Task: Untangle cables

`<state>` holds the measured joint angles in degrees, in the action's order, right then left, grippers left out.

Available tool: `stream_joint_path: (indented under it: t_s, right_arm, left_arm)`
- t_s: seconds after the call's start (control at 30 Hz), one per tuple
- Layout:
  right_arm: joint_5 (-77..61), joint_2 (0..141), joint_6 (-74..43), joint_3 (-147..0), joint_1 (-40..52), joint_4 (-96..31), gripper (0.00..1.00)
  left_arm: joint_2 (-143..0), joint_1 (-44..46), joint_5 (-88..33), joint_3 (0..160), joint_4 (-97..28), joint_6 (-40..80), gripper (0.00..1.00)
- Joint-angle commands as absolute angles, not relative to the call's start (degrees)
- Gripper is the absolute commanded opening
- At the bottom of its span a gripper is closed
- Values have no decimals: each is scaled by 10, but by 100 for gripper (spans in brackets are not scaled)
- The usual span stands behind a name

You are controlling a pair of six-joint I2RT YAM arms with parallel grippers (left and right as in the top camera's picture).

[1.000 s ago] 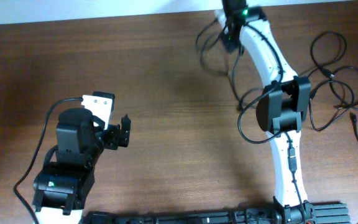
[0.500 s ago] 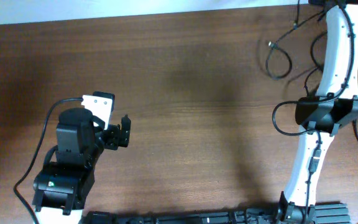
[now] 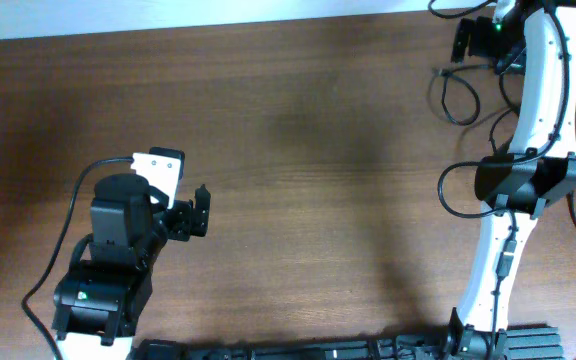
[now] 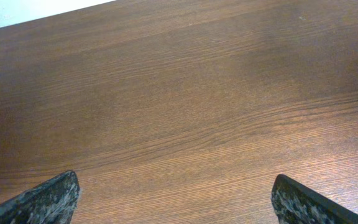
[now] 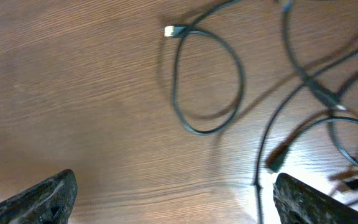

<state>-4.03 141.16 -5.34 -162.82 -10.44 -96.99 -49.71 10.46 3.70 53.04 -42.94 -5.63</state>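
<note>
Brown wood-grain surface (image 3: 298, 120) takes up nearly the whole overhead view. The thin black flexible cables (image 5: 194, 129) all lie close about the long white right arm (image 3: 543, 90), near the far edge. One strand beside that arm curls into a single open loop ending in a small pale plug (image 5: 171, 30), and nothing crosses it. On the side of the loop away from that plug, several more strands run over one another. A dark plug (image 5: 277, 160) lies among them, and further small heads sit at the edge of the right wrist view, too blurred to count. From overhead, more cord shows on the other side of the white arm. How it is wound there cannot be told, and some of the black wire there may be the arm's own.

The right end effector (image 5: 179, 199) hangs above the loop with its two black fingers spread wide, holding nothing. The left end effector (image 4: 179, 196) sits well apart from the white arm, across the surface. Its fingers are also spread, with only bare wood beneath.

As a judgement, little of the job looks finished. One loop appears free of the bundle, but the crossed strands beside the white arm have yet to be drawn apart and laid out singly. No cord is in either grip, so a fresh grasp on one strand comes before anything else.
</note>
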Motion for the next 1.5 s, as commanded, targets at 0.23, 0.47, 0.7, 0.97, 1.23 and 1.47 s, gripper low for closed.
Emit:
stream_joint_path:
  t_s: [0.23,0.47,0.7,0.97,1.23,1.47]
  right_arm:
    - [-55,980,-49,-1148,49,-973,99]
    - [-54,982,-50,-1147,67,-962,99]
    - [-60,950,-109,-1146,74,-920,99]
    - [48,767,-77,-1082,101,-724,99]
    - [96,549,-78,-461,100,-222,99]
    - [95,481,-78,-159,100,148,99]
  left_arm:
    - [-495,102,43,532,-428,-66,99]
    - [-495,102,43,532,-428,-66,99]
    - [-495,102,43,532,-428,-66,99]
    - [-495,102,43,532,-428,-66,99]
    - [-495,102,43,532,-427,-66,99]
    - [-495,102,43,532,-428,-66,99]
